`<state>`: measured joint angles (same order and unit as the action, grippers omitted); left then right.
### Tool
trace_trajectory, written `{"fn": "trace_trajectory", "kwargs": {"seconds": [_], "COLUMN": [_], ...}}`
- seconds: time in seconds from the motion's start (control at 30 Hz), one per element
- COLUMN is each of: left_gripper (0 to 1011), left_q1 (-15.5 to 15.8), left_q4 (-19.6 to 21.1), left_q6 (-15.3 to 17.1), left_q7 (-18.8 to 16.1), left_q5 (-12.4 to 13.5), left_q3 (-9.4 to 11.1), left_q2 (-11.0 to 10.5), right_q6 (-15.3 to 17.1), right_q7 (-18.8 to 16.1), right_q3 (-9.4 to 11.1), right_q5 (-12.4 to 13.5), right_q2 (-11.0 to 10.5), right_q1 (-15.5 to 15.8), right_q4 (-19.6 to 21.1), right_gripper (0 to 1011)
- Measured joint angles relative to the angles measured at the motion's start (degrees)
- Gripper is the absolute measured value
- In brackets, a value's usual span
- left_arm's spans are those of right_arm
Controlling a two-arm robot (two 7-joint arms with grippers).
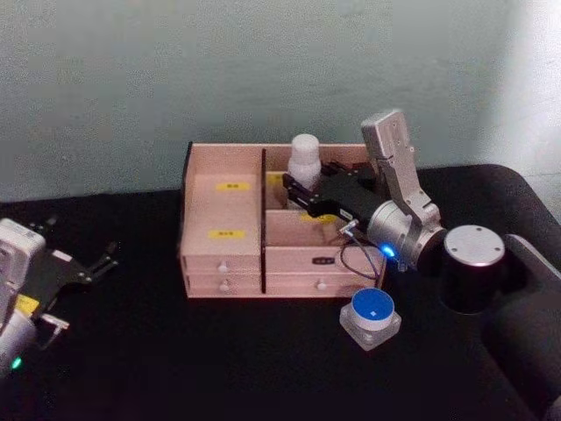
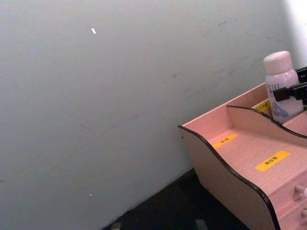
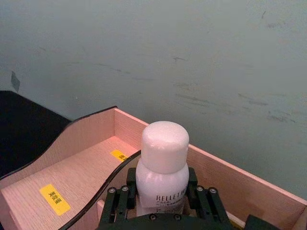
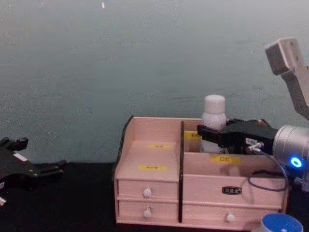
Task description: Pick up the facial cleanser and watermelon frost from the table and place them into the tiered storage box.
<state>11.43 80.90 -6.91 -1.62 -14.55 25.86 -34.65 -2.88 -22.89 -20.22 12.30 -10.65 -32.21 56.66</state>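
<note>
Head view has the right gripper point(image 1: 298, 188) reaching over the tiered storage box point(image 1: 223, 254), fingers clamped on the facial cleanser point(image 1: 304, 158), one on each side of its white body. The bottle stands upright in the back upper compartment, just right of the dark divider point(image 1: 263, 219); whether its base touches down cannot be told. The watermelon frost point(image 1: 371, 317) sits on the black tabletop point(image 1: 263, 360), just in front of the box's right corner. The left gripper point(image 1: 103, 260) rests low at the left, fingers spread, well apart from the box.
</note>
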Motion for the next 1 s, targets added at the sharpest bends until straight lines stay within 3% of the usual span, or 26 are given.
{"fn": "trace_trajectory", "kwargs": {"seconds": [0.17, 0.43, 0.63, 1.0], "left_gripper": [1001, 1001, 1001, 1001], "left_q1": [0.0, 0.0, 0.0, 0.0], "left_q4": [0.0, 0.0, 0.0, 0.0], "left_q6": [0.0, 0.0, 0.0, 0.0], "left_q7": [0.0, 0.0, 0.0, 0.0], "left_q5": [0.0, 0.0, 0.0, 0.0], "left_q3": [0.0, 0.0, 0.0, 0.0], "left_q2": [0.0, 0.0, 0.0, 0.0], "right_q6": [0.0, -0.1, -0.1, -0.8], "right_q7": [0.0, 0.1, 0.0, 0.5], "right_q3": [0.0, 0.0, 0.0, 0.5], "right_q5": [0.0, 0.0, 0.0, -0.5], "right_q2": [0.0, 0.0, 0.0, -1.7], "right_q1": [0.0, 0.0, 0.0, 3.4], "right_q4": [0.0, 0.0, 0.1, 6.8], "right_gripper": [614, 868, 1003, 1000]}}
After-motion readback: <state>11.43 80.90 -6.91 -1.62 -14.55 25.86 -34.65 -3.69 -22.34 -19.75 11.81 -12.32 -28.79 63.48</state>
